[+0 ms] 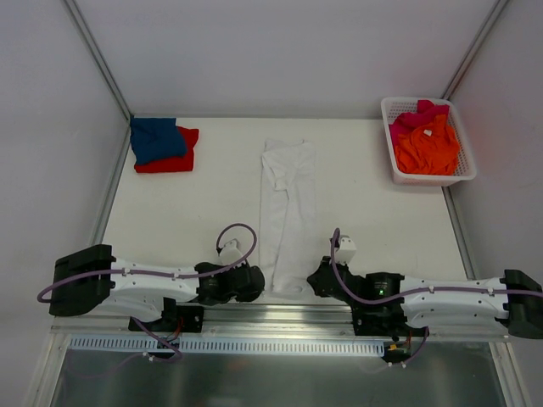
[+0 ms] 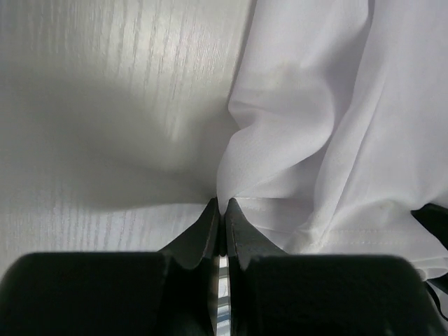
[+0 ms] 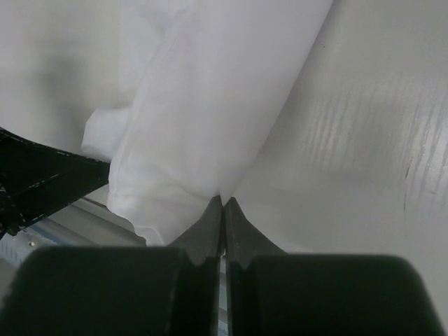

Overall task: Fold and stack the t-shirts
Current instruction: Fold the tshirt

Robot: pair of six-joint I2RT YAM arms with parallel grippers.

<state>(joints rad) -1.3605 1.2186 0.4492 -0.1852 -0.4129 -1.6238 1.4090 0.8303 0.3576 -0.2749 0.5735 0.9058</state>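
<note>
A white t-shirt lies folded into a long narrow strip down the middle of the table. My left gripper is shut on its near left edge, the cloth pinched at the fingertips. My right gripper is shut on the near right edge, where the white cloth bunches over the tips. A blue t-shirt lies folded on a red t-shirt at the far left. Orange and pink t-shirts fill the basket.
The white lattice basket stands at the far right corner. A metal rail runs along the table's near edge under both arms. Frame posts rise at the far corners.
</note>
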